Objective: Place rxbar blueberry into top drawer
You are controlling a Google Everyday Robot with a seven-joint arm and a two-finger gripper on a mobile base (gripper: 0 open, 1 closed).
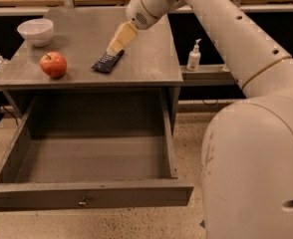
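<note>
The jaws hang just over the rxbar blueberry (107, 62), lettering unreadable.

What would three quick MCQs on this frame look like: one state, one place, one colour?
1. The top drawer is:
A. pulled open
B. shut
C. taken out and lying on the floor

2. The rxbar blueberry lies:
A. in the drawer
B. on the floor
C. on the tabletop, right of the red apple

3. The bowl is:
A. blue
B. white
C. green

Answers:
1 A: its interior shows, out in front of the cabinet.
2 C: it lies flat up there, with the gripper right at its far end.
3 B: it is plain white, at the tabletop's back-left corner.
</note>
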